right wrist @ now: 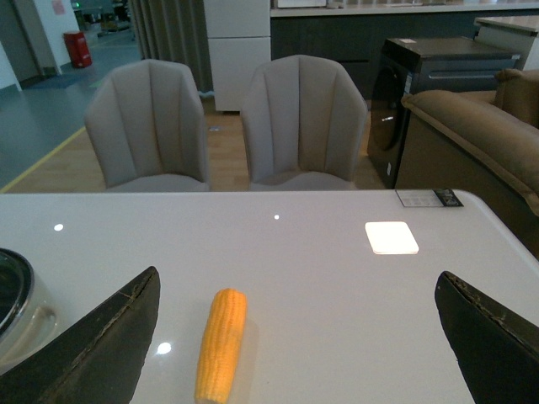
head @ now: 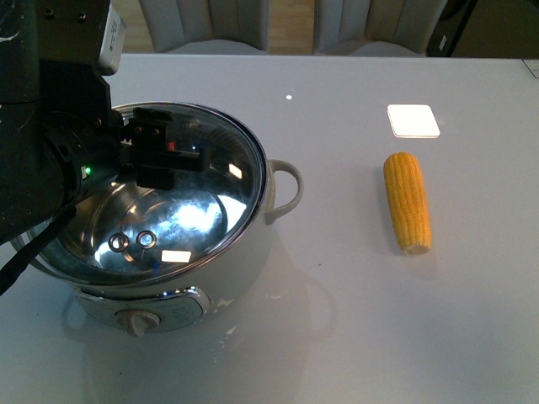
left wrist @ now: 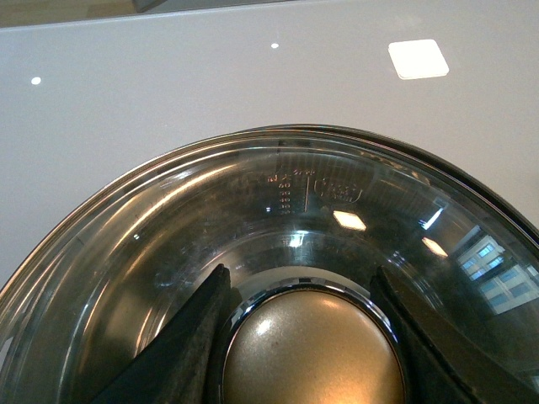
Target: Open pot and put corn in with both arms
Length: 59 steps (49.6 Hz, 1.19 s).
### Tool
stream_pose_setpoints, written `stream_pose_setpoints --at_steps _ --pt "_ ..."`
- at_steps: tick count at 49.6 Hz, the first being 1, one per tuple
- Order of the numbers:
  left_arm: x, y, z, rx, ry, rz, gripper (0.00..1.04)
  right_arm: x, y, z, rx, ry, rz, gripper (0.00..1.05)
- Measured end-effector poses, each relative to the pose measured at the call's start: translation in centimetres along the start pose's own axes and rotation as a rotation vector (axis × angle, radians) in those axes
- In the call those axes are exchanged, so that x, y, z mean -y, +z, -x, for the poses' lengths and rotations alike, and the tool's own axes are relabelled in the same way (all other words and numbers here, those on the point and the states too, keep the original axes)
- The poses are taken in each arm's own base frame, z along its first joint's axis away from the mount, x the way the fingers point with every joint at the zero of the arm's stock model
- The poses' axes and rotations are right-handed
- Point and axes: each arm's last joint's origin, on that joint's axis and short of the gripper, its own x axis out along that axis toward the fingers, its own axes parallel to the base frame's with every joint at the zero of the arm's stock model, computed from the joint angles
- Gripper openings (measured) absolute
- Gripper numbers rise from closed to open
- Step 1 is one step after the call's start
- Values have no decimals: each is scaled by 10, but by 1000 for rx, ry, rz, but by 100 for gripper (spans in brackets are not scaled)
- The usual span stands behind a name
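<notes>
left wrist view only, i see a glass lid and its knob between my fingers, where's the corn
Observer: The corn lies on the table to the right of the pot, clear of it.
Operator: right arm on it
Observer: No. The right gripper is open above the table, facing the corn without touching it.
Operator: lid flat or tilted
Observer: From the front, the lid looks flat on the pot, with the left gripper on its knob.

We identify the left arm (head: pixel 38 160) as a bulky black housing with white scuffs, a green indicator light (head: pixel 86 172), a grey plate (head: pixel 110 42) and a black cable (head: pixel 21 257). The right pincer (right wrist: pixel 297 273) has black wedge-shaped fingers (right wrist: pixel 101 345) with worn, pale edges. The left pincer (left wrist: pixel 300 271) has matte black fingers (left wrist: pixel 181 353).
</notes>
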Motion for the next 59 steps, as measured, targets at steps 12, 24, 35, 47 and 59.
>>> stream_pose_setpoints --at_steps 12,24,35,47,59 --pt "0 1 1 1 4 -2 44 0 0 0 0 0 0 96" --pt "-2 5 4 -5 3 -2 44 0 0 0 0 0 0 96" --pt "-7 21 12 7 10 9 44 0 0 0 0 0 0 96" --pt "-23 65 25 98 40 51 44 0 0 0 0 0 0 96" --pt "-60 81 31 157 104 84 44 0 0 0 0 0 0 96"
